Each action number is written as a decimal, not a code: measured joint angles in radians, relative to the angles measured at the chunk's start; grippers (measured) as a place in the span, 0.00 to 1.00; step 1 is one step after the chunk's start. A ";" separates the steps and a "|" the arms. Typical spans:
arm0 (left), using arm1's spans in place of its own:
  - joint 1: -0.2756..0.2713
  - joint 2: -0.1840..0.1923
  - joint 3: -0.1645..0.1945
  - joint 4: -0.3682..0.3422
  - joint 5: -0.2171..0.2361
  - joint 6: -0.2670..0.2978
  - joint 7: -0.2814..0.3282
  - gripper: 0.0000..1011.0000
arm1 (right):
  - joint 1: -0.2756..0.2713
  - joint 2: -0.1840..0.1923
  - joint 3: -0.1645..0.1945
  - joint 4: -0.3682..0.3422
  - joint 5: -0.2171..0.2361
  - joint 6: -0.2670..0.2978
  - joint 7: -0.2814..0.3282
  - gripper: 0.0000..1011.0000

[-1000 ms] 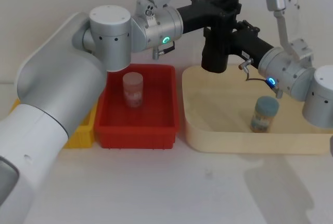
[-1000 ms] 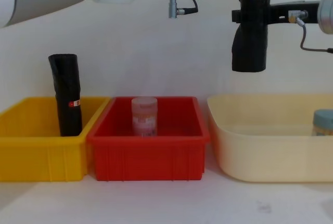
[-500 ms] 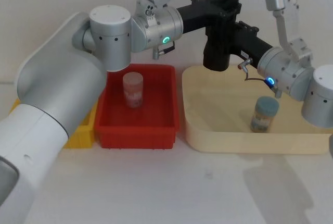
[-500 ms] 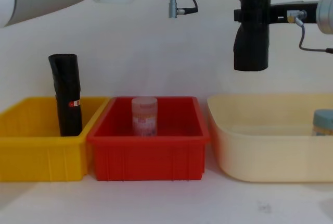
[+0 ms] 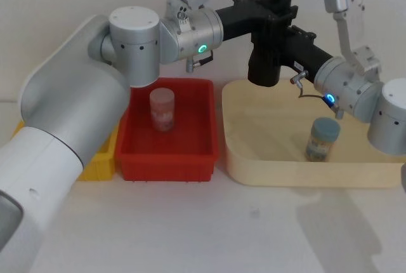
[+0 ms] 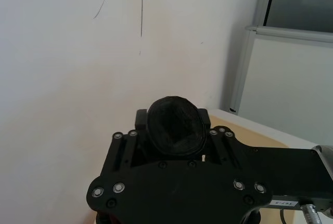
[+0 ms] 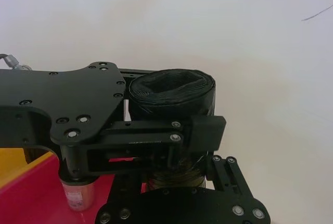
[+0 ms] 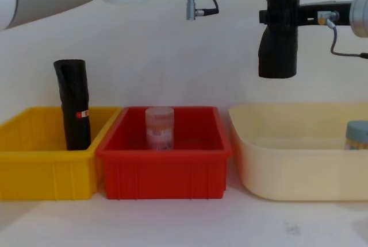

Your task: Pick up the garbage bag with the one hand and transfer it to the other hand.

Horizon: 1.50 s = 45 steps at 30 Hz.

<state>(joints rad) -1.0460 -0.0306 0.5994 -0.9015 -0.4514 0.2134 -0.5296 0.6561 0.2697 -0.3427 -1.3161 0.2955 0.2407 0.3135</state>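
Aloft, well above the back left corner of the beige tray [image 5: 236, 159]: the garbage bag [image 5: 263, 63], upright, top end between the opening jaws of the left gripper [image 5: 269, 16] on the green-ringed arm. Just below those jaws, reaching in from the right and touching the roll's flank: the right gripper [image 5: 287, 37] on the blue-ringed arm. Closed on the plastic.

Judged as the handover itself, mid-exchange. To do it well:
- Seat the right gripper squarely across the roll, under the left one, with enough bare plastic between the two to avoid a clash.
- Close firmly, since soft rolled film probably squashes and slips under a light pinch.
- Let go with the left only after the right has clamped hard.
- Open the left wide and draw it straight away from the roll, not sideways, to avoid tilting it or dragging it along.
- Hold the roll upright throughout; a drop from this height would likely land in or beside the tray.

Counted:
- Plain black rolls in the air: one.
- Labelled black roll [image 8: 75, 106], leaning in the yellow bin [image 8: 40, 166]: one.
- Jars: two, a pink jar [image 5: 162, 109] in the red bin [image 5: 168, 159] and a blue-lidded jar [image 5: 322, 138] in the tray.
- Open containers: three, side by side.
- Grippers: two, both at the bag.
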 joint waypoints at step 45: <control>0.000 0.000 0.000 0.000 0.000 0.000 0.000 0.99 | 0.172 0.053 0.022 0.139 -0.114 0.033 -0.055 0.56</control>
<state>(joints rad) -1.0460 -0.0306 0.5994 -0.9014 -0.4513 0.2134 -0.5293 0.8280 0.3227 -0.3207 -1.1768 0.1814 0.2741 0.2589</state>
